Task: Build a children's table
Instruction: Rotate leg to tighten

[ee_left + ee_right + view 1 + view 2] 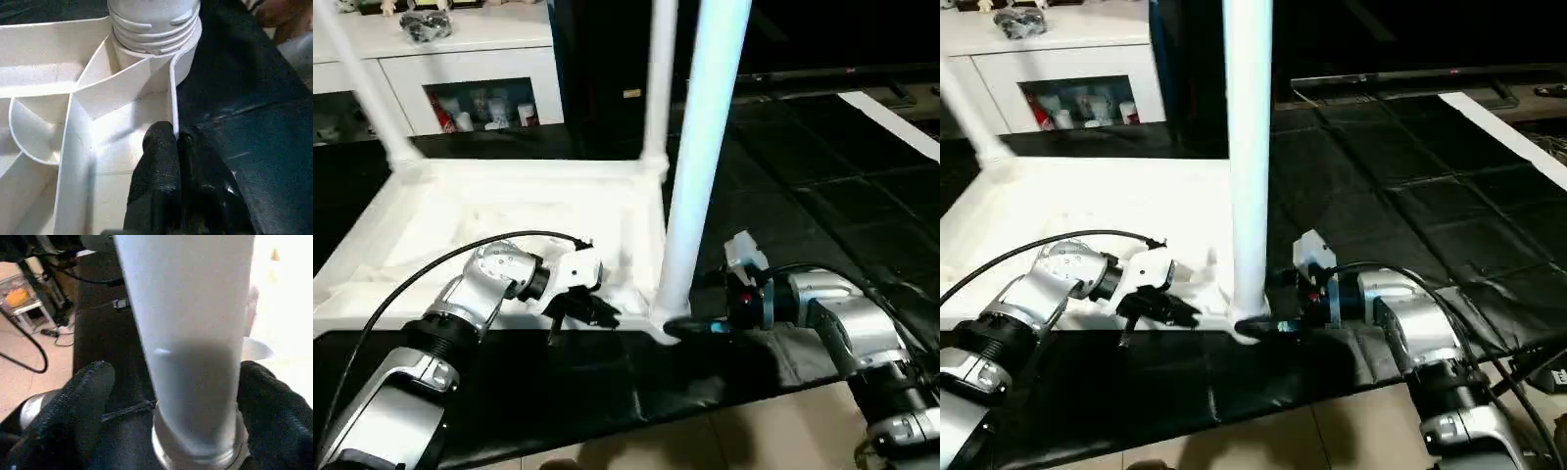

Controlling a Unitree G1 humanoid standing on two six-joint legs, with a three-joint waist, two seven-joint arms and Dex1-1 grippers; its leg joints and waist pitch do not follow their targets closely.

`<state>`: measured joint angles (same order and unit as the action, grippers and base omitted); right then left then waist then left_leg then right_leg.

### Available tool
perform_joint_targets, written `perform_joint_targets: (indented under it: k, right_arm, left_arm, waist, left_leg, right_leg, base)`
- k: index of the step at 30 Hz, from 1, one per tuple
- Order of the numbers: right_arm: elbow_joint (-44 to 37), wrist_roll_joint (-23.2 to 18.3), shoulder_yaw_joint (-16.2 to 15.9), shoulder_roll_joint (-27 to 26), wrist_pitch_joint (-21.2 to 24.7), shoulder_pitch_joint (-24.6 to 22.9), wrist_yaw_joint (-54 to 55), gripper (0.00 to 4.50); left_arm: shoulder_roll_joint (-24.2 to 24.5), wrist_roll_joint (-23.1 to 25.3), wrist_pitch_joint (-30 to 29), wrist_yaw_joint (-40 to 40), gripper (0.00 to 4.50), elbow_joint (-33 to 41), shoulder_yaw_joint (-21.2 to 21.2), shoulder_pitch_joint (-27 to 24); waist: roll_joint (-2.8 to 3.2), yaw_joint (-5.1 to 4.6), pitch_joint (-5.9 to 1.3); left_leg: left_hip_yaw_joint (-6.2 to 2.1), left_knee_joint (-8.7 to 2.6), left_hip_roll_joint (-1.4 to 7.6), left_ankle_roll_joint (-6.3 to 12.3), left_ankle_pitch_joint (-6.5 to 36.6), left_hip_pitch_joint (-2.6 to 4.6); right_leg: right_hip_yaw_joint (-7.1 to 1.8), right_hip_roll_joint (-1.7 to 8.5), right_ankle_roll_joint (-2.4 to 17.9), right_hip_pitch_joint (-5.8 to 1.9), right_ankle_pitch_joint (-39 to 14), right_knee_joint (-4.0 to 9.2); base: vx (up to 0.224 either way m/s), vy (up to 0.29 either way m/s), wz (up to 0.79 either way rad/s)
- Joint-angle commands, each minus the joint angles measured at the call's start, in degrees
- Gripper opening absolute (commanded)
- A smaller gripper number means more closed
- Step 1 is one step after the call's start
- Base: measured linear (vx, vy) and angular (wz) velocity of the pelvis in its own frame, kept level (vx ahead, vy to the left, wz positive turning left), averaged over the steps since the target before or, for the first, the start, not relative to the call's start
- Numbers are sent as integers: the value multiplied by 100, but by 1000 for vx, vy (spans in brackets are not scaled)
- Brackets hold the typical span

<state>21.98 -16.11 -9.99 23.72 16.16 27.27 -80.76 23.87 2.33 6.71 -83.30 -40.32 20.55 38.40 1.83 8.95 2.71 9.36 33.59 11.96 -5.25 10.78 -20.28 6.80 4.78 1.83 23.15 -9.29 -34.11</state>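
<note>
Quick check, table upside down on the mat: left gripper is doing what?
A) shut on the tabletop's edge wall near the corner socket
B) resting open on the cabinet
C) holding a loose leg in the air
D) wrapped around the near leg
A: in the left wrist view, the left gripper pinches the thin edge wall of the tabletop, beside the socket holding the near leg.

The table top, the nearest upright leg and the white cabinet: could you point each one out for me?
table top (pixel 460 211), left eye view: ribbed underside, facing up.
nearest upright leg (pixel 1249 147), right eye view: middle of its round shaft.
white cabinet (pixel 470 69), left eye view: front panel above the glass-fronted shelf.
</note>
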Motion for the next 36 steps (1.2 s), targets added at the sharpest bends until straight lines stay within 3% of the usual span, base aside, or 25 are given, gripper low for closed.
perform_joint_targets:
  k: [1, 7, 13, 15, 20, 29, 32, 36]
  right_arm:
    - [79, -4, -83, 40, -3, 140, -160, 375]
    - [66, -68, -155, 117, 34, 186, -373, 326]
    - [129, 1, -214, 137, -50, 167, -471, 285]
    - [143, 14, -249, 142, -75, 162, -507, 251]
    - [144, 23, -286, 139, -93, 157, -520, 216]
    - [97, 26, -338, 124, -112, 74, -525, 204]
    - [-61, -46, -354, 51, -6, -36, -476, 204]
    - [-313, -188, -257, -116, 186, -240, -169, 203]
  left_arm:
    - [-34, -43, 214, -281, 0, 240, 165, 86]
    - [1, -37, 255, -345, 0, 293, 187, 39]
    - [25, -25, 268, -311, 0, 283, 165, 23]
    - [25, -22, 274, -288, 0, 268, 161, 25]
    - [31, -10, 291, -248, 0, 229, 147, 21]
    - [17, 11, 248, -121, 0, 200, 104, 14]
    - [-21, 20, 134, 56, 0, 134, 33, 29]
    - [-144, 45, -130, 456, 0, 9, -78, 89]
  waist:
    - [4, -32, -411]
    - [-34, 1, -434]
    - [-48, 14, -421]
    - [-42, 20, -427]
    - [-29, 26, -431]
    - [-18, 30, -430]
    - [7, 29, -434]
    - [-3, 35, -427]
  left_leg:
    - [3, -367, 169, 302, 1073, 26]
    - [18, -351, 179, 365, 862, 17]
    - [29, -348, 162, 363, 875, 7]
    - [27, -345, 167, 366, 838, 5]
    - [26, -342, 169, 364, 838, 9]
    - [25, -341, 165, 358, 874, 5]
    - [25, -338, 163, 342, 894, 12]
    - [23, -345, 167, 336, 912, 17]
  right_leg:
    - [-329, 400, 1012, -336, -1517, 396]
    - [-331, 404, 1096, -342, -1146, 331]
    - [-326, 420, 978, -344, -1453, 369]
    - [-328, 416, 976, -340, -1404, 360]
    - [-325, 411, 1004, -338, -1331, 350]
    - [-321, 411, 991, -342, -1360, 357]
    - [-321, 403, 1000, -342, -1313, 353]
    - [-320, 395, 1016, -340, -1275, 357]
  base:
    - [0, 0, 0]
    - [0, 0, 0]
    - [0, 0, 0]
    - [0, 0, 0]
    - [0, 0, 0]
    - [0, 0, 0]
    - [0, 0, 0]
    - [0, 0, 0]
